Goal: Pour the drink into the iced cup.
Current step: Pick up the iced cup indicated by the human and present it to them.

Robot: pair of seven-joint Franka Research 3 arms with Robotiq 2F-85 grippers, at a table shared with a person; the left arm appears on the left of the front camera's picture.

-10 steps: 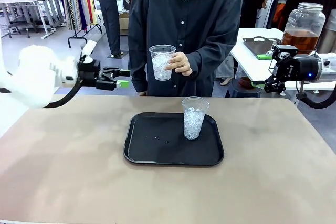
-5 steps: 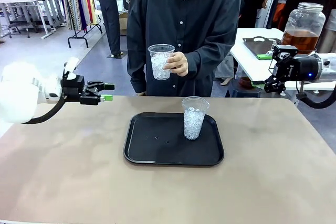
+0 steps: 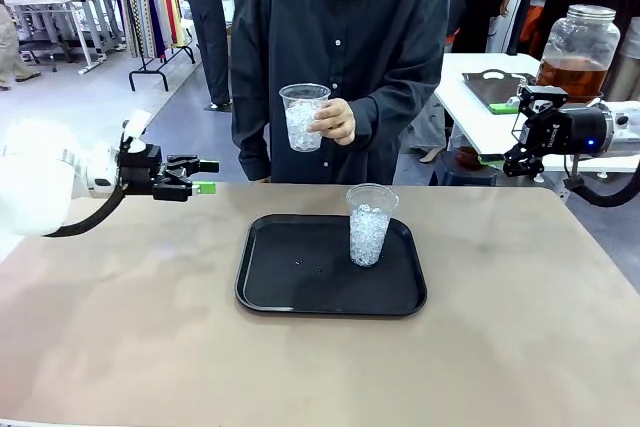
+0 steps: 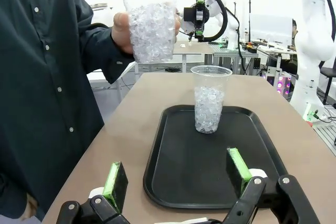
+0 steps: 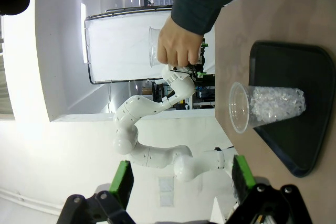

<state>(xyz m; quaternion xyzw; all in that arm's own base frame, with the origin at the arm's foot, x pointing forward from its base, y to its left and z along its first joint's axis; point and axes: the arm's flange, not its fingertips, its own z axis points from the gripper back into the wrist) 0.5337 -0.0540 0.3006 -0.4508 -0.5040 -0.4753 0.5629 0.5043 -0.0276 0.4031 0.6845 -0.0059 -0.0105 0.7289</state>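
Drink: amber-brown liquid filling the lower part of a large clear jar point(image 3: 578, 62) with its silver lid point(image 3: 592, 13) on. It stands on a white side table point(image 3: 480, 112) beyond the main table's far right corner.
Iced cup: a clear cup point(image 3: 370, 225) holding only ice, upright on the far right part of the black tray point(image 3: 290, 277) at the middle of the tan table point(image 3: 120, 327).
Second cup: the person's hand point(image 3: 340, 119) holds another ice-filled cup point(image 3: 303, 119) at chest height, above the table's far edge and well apart from the tray.
Right gripper point(image 5: 182, 177): jaws spread wide with nothing between them. It hovers over the table's right side, well short of the jar.
Left gripper point(image 3: 206, 176): jaws apart and empty, in the air over the table's left side, aimed across toward the cups.
Progress: neither cup holds any drink, so pouring looks not yet begun.
Step in hand: probably getting the drink to a cup, and the right arm is the nearer one to the jar.
Doing it well: the jar looks broad and heavy, so the grip should sit square and firm. The lid or an outlet must be dealt with first. The tilt should be slow, with the mouth close above the cup's rim.
Risk: a light plastic cup may tip if nudged, and ice may splash.
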